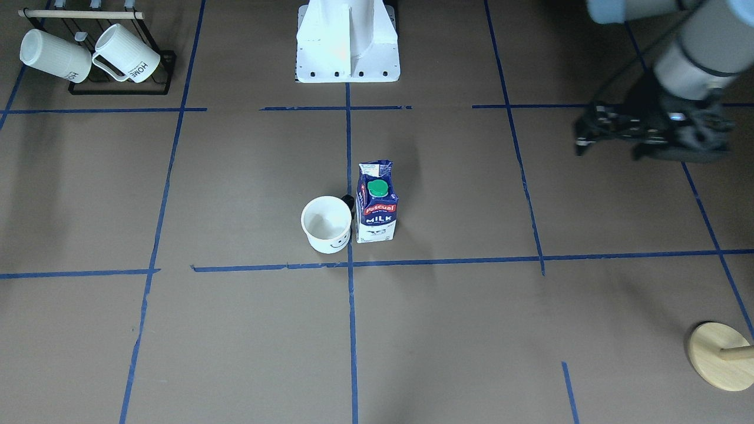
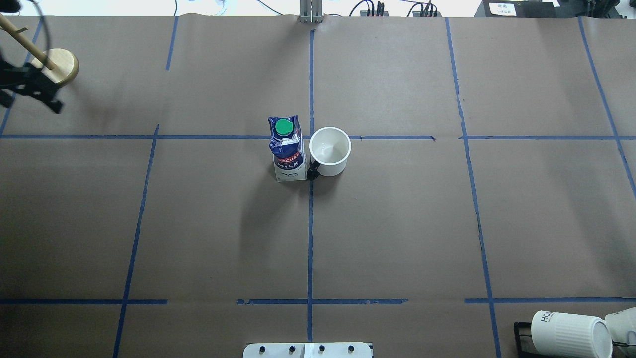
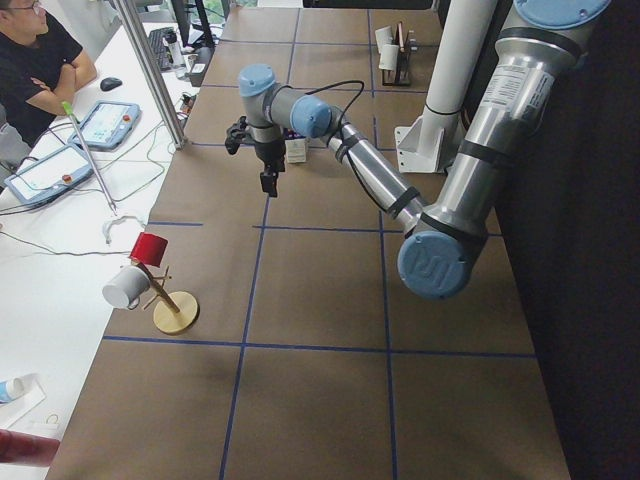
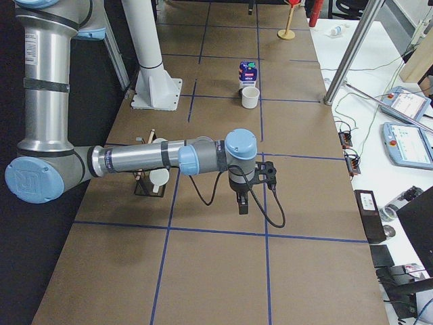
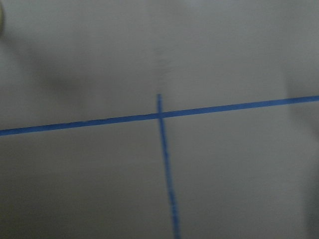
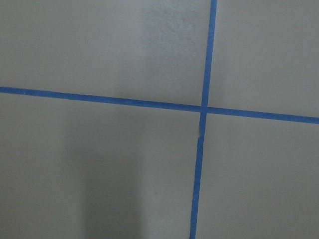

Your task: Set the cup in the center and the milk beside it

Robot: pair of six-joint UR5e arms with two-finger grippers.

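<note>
Brown paper, crossed by blue tape lines, covers the table (image 2: 397, 223) under both arms. We see the left gripper (image 1: 609, 152) hanging above it with nothing in its grasp. Its two fingers look spread apart in the front-facing and overhead views. Its wrist camera shows only a blurred tape crossing beneath it.

From that gripper, the milk (image 1: 377, 206) stands well away, toward the robot's right. The carton is upright, green cap on top, label facing the operators' side. The cup (image 1: 326, 227) stands upright just beyond the milk, on the carton's side away from the left gripper, with its mouth open upward. Its black handle (image 2: 313, 171) points back toward the robot, close by the carton's base. We cannot tell whether cup and carton touch.

A wooden stand (image 1: 716, 353) sits near the left gripper, on its side away from the robot.

We find the right gripper (image 4: 241, 206) only in the side view, pointing down above a tape crossing. We cannot tell whether its fingers are parted or closed. Cup and milk lie well apart from it, toward the robot's left. A black rack (image 1: 121, 88) with two ribbed mugs sits near it, on the robot's side.
</note>
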